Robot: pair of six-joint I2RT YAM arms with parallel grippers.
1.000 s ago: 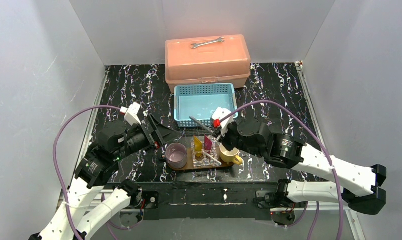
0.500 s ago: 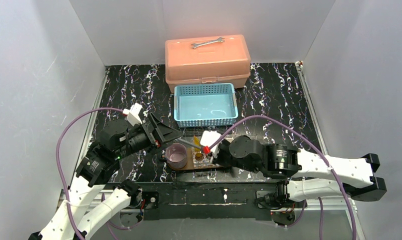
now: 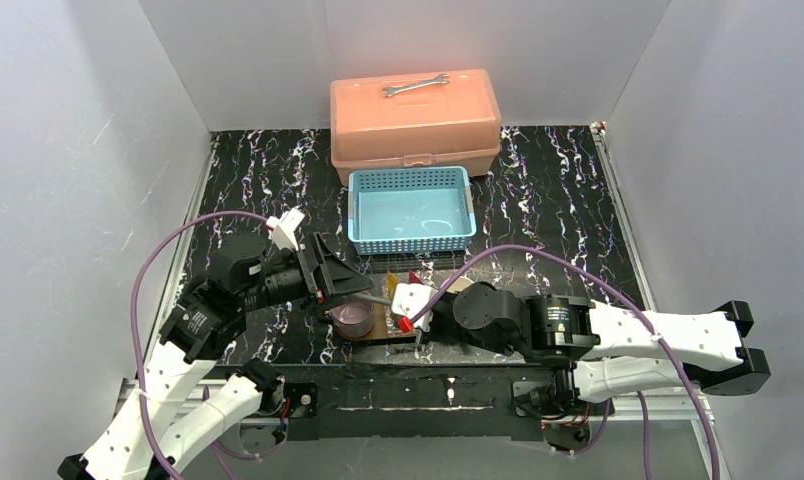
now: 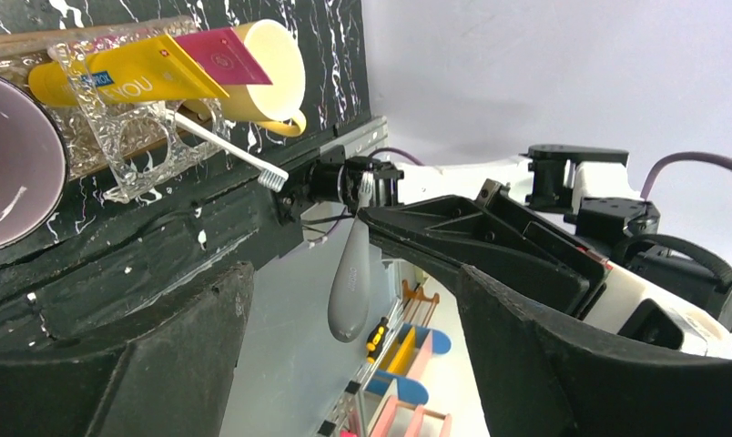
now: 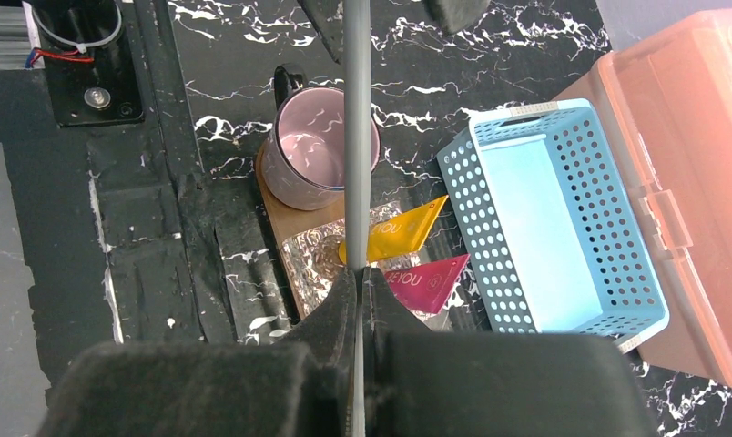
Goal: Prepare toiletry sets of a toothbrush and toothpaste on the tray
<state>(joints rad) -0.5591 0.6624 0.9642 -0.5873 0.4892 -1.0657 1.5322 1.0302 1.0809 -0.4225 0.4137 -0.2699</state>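
Observation:
My right gripper (image 5: 358, 273) is shut on a grey toothbrush (image 5: 356, 109) that sticks out over the tray (image 5: 273, 196). In the top view the right gripper (image 3: 394, 303) is at the tray's near edge. The yellow toothpaste (image 5: 403, 232) and the magenta toothpaste (image 5: 426, 278) lean in a clear holder (image 5: 315, 259) on the tray. A white toothbrush (image 4: 221, 144) lies across that holder. My left gripper (image 4: 349, 273) is open, its fingers (image 4: 544, 346) either side of the grey toothbrush's handle (image 4: 349, 291) without touching it.
A pink mug (image 5: 317, 159) and a yellow mug (image 4: 264, 68) stand on the tray. A light-blue basket (image 3: 412, 210) lies behind it. An orange toolbox (image 3: 415, 125) with a steel wrench (image 3: 415, 86) on its lid stands at the back.
My right gripper carried the grey toothbrush from near the basket down and left to the tray's near edge. My left gripper moved right until its open fingers flank the handle.

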